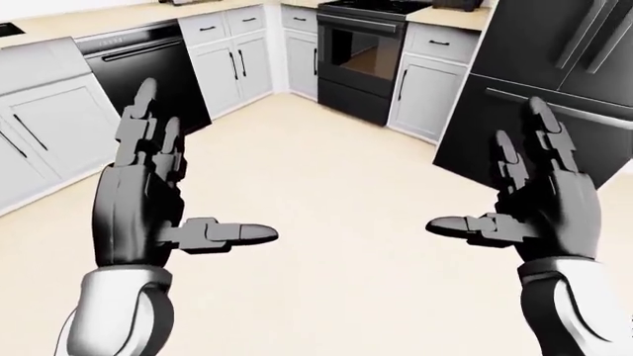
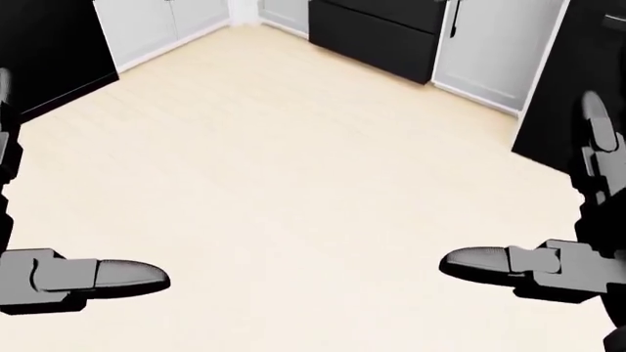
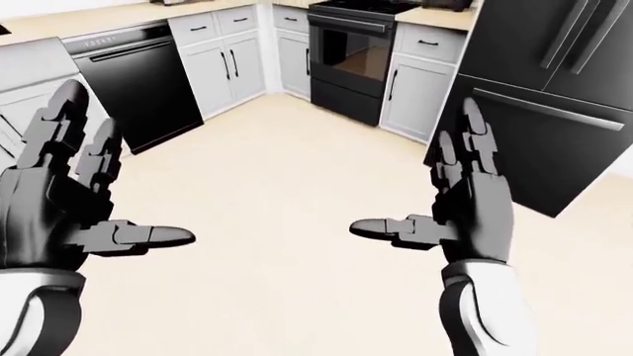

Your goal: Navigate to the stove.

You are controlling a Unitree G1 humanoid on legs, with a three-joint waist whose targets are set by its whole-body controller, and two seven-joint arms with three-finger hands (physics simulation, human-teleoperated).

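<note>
The stove (image 1: 363, 55), a black range with a glass oven door, stands at the top centre of the left-eye view, set into the corner run of white cabinets (image 1: 234, 63) under a pale beige countertop (image 1: 109, 21). Just to its right is a narrow white cabinet (image 1: 427, 78), and beyond that a tall black refrigerator (image 1: 559, 89) fills the upper right. A black dishwasher (image 1: 148, 70) sits among the cabinets along the left of the view, well apart from the stove. A broad stretch of light wood floor (image 2: 293, 161) lies between the robot and the stove. Both hands are raised palm-inward over this floor, holding nothing: the left hand (image 1: 148, 196) has its fingers spread and upright with the thumb pointing toward the view's centre, and the right hand (image 1: 539, 196) mirrors it, fingers apart and thumb pointing left. In the head view only the thumbs and finger edges show at the left and right borders.
</note>
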